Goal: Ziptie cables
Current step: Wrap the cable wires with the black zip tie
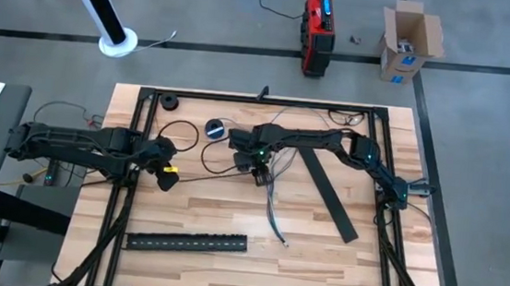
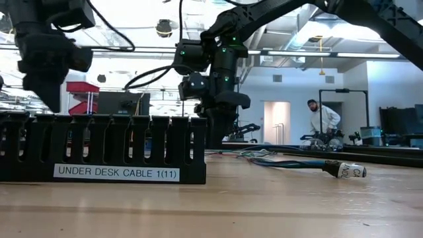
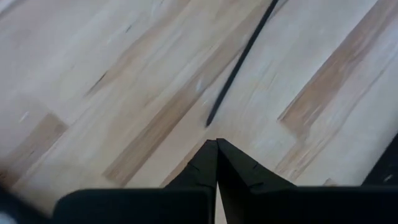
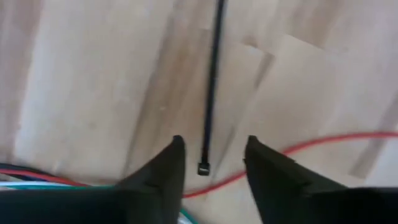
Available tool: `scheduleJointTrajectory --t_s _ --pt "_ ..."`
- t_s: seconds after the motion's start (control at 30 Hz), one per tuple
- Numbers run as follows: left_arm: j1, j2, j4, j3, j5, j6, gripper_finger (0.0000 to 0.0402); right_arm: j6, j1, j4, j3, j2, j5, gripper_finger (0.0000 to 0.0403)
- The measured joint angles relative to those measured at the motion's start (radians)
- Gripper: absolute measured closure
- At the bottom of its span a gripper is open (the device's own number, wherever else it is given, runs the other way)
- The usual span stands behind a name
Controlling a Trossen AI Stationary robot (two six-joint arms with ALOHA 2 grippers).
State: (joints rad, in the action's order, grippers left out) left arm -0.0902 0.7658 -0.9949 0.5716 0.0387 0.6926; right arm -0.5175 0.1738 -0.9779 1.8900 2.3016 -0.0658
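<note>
**Both grippers low over the desk, cables at the middle**

On my left, the pale wooden plank desk [image 1: 225, 275] has a bare stretch of wood ahead of my left gripper [image 1: 168, 179], which hangs near the black frame rail at that side. Its two dark fingers [image 3: 205, 163] are pressed together with nothing between them. Just past their tips lies the thin pointed end of a black plastic zip tie [image 3: 239, 62], flat on the smooth, streaked grain and apart from the fingers.

Nearer the front edge, a long black slotted plastic strip [image 1: 187, 242] lies lengthwise; in the low view its ribbed wall carries a white label and hides most of the desk behind it.

At the middle, my right gripper [image 1: 259, 175] points down at the wood with its fingers [image 4: 166, 171] spread apart and empty. The square head of the zip tie [image 4: 203, 168] sits between them, its strap running straight away. The cables [image 1: 275, 214], a bundle of thin grey, white and dark wires, trail from just under this gripper toward the front of the desk; a thin red wire [image 4: 323, 144] curves beside the right finger. Where the bundle begins is covered by my arm.

Further right, a long flat black strip [image 1: 329, 194] lies at a slant, with open wood beyond it up to the right frame rail.

In the room behind, a person [image 2: 324, 119] stands far off, too small to make out well.
</note>
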Motion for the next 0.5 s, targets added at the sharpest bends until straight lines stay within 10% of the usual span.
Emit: scheduleJointTrajectory --t_s 0.17,0.5 --pt "0.000 0.000 0.067 -0.034 0.024 0.008 0.0402 0.073 0.032 -0.126 0.070 -0.002 -0.004 0.0188" --pt "0.000 0.000 0.403 -0.208 -0.131 0.337 0.0402 0.383 0.139 -0.233 0.146 -0.093 -0.291 0.0224"
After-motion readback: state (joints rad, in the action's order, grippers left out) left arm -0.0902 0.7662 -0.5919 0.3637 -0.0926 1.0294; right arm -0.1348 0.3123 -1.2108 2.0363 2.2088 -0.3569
